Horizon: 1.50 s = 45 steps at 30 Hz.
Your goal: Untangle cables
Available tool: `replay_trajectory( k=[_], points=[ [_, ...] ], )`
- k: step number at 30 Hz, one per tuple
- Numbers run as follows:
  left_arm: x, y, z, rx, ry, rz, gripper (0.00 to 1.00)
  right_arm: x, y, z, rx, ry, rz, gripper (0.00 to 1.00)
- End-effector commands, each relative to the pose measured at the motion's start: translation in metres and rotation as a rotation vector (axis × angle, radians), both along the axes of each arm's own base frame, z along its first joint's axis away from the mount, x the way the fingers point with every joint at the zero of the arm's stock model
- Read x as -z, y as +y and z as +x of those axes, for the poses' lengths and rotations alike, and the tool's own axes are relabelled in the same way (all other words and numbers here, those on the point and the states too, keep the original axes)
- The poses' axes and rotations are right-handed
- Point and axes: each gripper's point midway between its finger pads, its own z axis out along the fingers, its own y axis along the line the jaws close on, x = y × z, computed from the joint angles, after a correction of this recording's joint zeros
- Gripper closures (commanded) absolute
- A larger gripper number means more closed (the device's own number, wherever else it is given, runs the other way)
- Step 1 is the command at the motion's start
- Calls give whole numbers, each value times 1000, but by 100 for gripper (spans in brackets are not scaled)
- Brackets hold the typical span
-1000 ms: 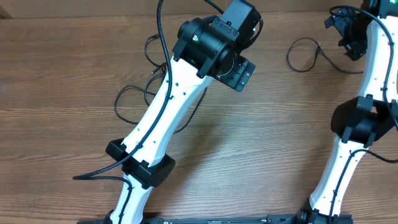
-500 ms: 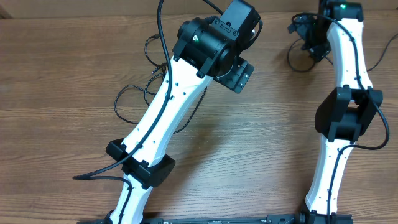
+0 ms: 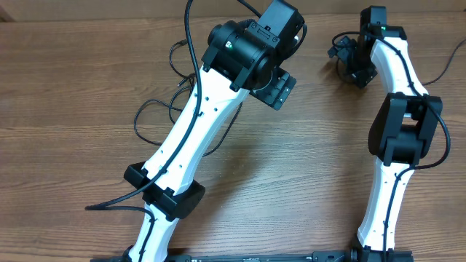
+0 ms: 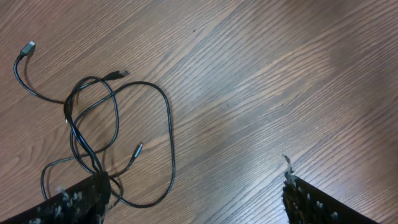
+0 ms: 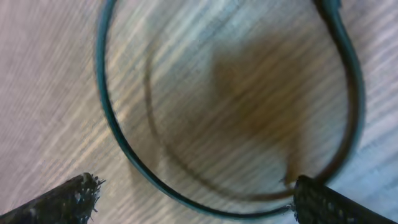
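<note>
thin black cables [image 4: 169,121], loosely tangled loops, small plug tips [image 4: 28,46], wooden table [image 4: 280,74]

1. The cables [image 3: 137,122] lie in a loose tangle on the surface [image 3: 58,160], left of centre in the overhead view.
2. The left arm [image 3: 189,131] crosses diagonally above them, from the near left edge towards the far middle, covering part of the tangle.
3. In the left wrist view, the tangle lies to the left of the left gripper [image 4: 193,186], with one strand beside its left finger.
4. The right arm [image 3: 397,145] stands along the right side.
5. The right gripper [image 5: 193,186] hangs over a separate cable loop [image 5: 124,146] at the far right, well apart from the tangle.
</note>
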Motion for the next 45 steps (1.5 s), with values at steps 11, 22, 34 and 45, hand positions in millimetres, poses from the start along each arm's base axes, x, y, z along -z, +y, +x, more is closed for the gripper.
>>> replay_trajectory(
  k=[11,22,34,45],
  points=[
    [-2,3,1,39,-9,11,12,4,-2,9,-56,-46,-27,33],
    [-2,2,0,39,-9,11,15,8,13,14,-150,-79,-24,96],
    [-2,2,0,41,-7,9,15,-4,20,25,-188,-123,-29,0],
    [-2,2,0,46,-9,12,15,-20,14,63,-202,-304,-88,4]
  ],
)
